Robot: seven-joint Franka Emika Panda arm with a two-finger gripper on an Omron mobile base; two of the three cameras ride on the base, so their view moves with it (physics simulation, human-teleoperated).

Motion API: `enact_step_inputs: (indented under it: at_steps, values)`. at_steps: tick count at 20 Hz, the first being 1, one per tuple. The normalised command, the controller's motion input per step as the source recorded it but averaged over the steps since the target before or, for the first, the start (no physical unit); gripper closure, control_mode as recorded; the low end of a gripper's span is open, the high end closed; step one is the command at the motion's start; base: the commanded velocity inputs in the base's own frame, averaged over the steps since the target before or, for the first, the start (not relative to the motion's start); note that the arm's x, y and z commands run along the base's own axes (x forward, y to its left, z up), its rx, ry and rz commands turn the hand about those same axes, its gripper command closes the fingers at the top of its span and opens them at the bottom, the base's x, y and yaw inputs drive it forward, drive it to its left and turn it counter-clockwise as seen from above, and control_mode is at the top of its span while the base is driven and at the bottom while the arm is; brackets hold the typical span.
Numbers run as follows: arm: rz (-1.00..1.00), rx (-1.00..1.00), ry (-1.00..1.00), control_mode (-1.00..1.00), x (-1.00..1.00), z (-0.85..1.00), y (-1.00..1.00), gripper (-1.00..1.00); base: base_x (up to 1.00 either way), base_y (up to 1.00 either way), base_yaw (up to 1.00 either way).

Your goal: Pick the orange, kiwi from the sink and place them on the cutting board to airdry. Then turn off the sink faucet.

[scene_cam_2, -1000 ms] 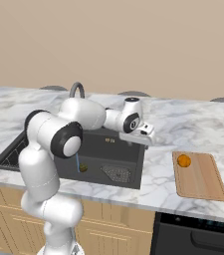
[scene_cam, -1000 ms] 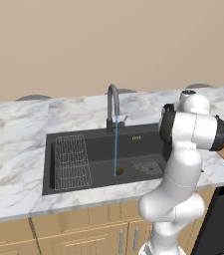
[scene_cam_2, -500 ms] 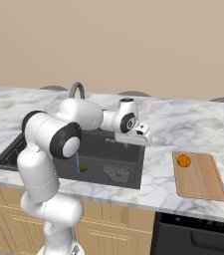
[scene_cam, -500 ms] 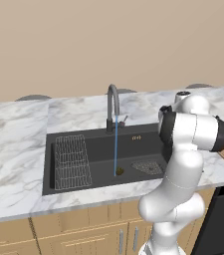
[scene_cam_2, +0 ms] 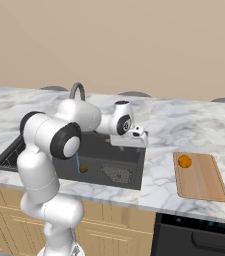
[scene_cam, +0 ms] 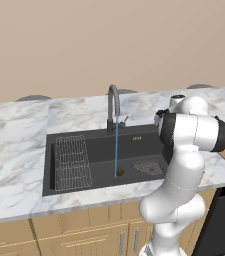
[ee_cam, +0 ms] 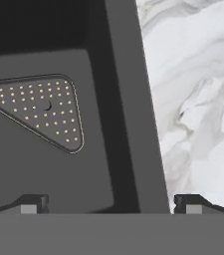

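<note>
- Fingers spread wide, nothing between them — gripper hangs over the right rim of the sink, one fingertip above the basin floor, the other above the marble counter.
- Orange already sits on the cutting board, near its back left corner; judged done.
- Kiwi is the next pick — it lies on the sink floor at the foot of the water stream, under the sink faucet.
- Key relation: in the right base view the kiwi lies at about 8 o'clock from the gripper, lower and well apart, past the mesh drain plate.
- Kiwi's long axis: too small to tell; reads as a near-round blob.
- Judgement: hand must travel left and down into the basin.
</note>
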Motion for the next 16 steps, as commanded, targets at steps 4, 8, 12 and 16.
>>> enact_step_inputs:
  at_steps: [4, 8, 12, 16]
  values:
    - [0.07, 0.00, -0.06, -1.00, -0.02, -0.18, 0.25, -1.00, 0.00, 0.00, 0.00]
    - [0.07, 0.00, -0.05, -1.00, -0.03, -0.13, 0.24, -1.00, 0.00, 0.00, 0.00]
    - [0.03, 0.00, -0.03, -1.00, 0.00, -0.08, 0.21, -1.00, 0.00, 0.00, 0.00]
    - [0.02, 0.01, 0.00, -1.00, 0.00, -0.01, 0.21, -1.00, 0.00, 0.00, 0.00]
